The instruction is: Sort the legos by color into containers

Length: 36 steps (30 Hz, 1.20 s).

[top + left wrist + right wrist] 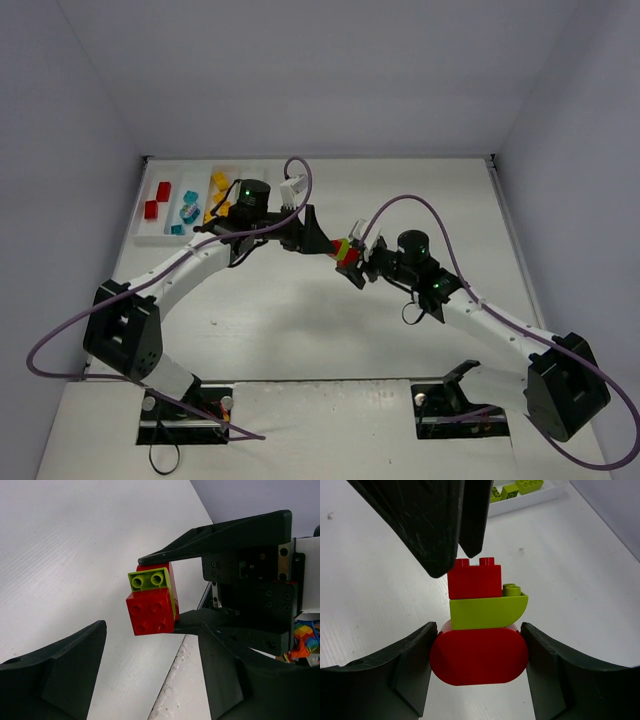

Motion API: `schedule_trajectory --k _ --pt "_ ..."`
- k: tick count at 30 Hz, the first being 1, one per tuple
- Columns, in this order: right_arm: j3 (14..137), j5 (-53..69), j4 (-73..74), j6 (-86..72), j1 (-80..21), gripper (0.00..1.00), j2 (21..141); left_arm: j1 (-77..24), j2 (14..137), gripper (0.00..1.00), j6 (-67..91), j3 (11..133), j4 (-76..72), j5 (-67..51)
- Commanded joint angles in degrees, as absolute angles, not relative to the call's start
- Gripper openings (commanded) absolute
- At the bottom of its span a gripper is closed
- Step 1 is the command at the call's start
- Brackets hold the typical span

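Observation:
A clump of legos (345, 250) hangs above the middle of the table. It is a rounded red brick (479, 657), a lime green brick (485, 611) and a small red brick (474, 580) stacked together. My right gripper (479, 645) is shut on the rounded red brick, one finger on each side. My left gripper (150, 650) faces the clump (151, 602) from the other side, open, with its fingertips just short of the small red brick and nothing between them. The white tray of containers (150, 238) lies at the back left, holding red (158, 198), cyan (187, 212) and yellow (218, 185) bricks.
Lime green bricks (520, 487) lie in the tray's near compartment in the right wrist view. The left arm partly covers the tray's right end. Grey walls close the table at the back and both sides. Purple cables loop over both arms.

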State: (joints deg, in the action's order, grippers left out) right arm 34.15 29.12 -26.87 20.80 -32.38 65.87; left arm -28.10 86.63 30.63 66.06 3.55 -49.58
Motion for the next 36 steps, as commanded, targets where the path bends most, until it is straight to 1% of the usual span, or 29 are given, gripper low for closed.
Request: schedule_trajectory --k 1,8,15,16,19,20,22,23,24,25,29,32,36 --pt "34.8 31.02 -33.05 20.48 -33.05 0.01 64.86 -28.65 85.96 0.66 31.11 68.38 -0.7 -49.66" --pt "34.98 31.11 -33.13 20.57 -33.75 0.02 65.65 -29.09 85.96 0.56 31.46 68.12 -1.32 -49.48" --pt "35.07 30.76 -33.4 20.48 -34.54 0.02 66.27 -30.32 86.66 0.53 31.03 68.29 -0.71 -49.22" --pt "35.16 30.76 -33.4 20.48 -34.63 0.02 66.36 -30.41 86.75 0.48 30.68 68.47 -0.44 -49.13" --pt "35.07 30.41 -33.22 20.57 -34.63 0.02 66.27 -30.5 86.75 0.44 30.5 68.64 -0.18 -48.87" --pt "34.98 30.32 -33.22 20.57 -34.63 0.02 66.18 -30.5 86.66 0.38 30.32 68.56 -0.09 -48.78" --pt "34.98 29.8 -33.05 20.57 -34.63 0.02 66.18 -30.5 86.49 0.33 30.06 68.73 -0.09 -48.6" --pt "34.89 29.62 -33.05 20.65 -34.63 0.02 66.18 -30.59 86.48 0.27 29.97 68.73 -0.09 -48.43" --pt "34.89 29.62 -33.05 20.65 -34.63 0.02 66.27 -30.5 86.48 0.24 29.88 68.82 -0.09 -48.25" --pt "34.81 29.45 -33.05 20.65 -34.63 0.02 66.44 -30.5 86.4 0.17 29.62 68.82 2.09 -48.08" --pt "34.63 29.09 -33.13 20.83 -34.72 0.02 66.71 -30.32 86.4 0.07 28.74 69.52 3.51 -47.99" --pt "34.45 28.39 -33.14 20.92 -34.63 0.01 66.8 -29.89 85.87 0.04 28.21 69.79 4.48 -48.25" --pt "34.45 28.21 -33.22 21.01 -34.63 0.0 66.8 -28.75 84.56 0.03 27.86 69.79 4.92 -48.43"
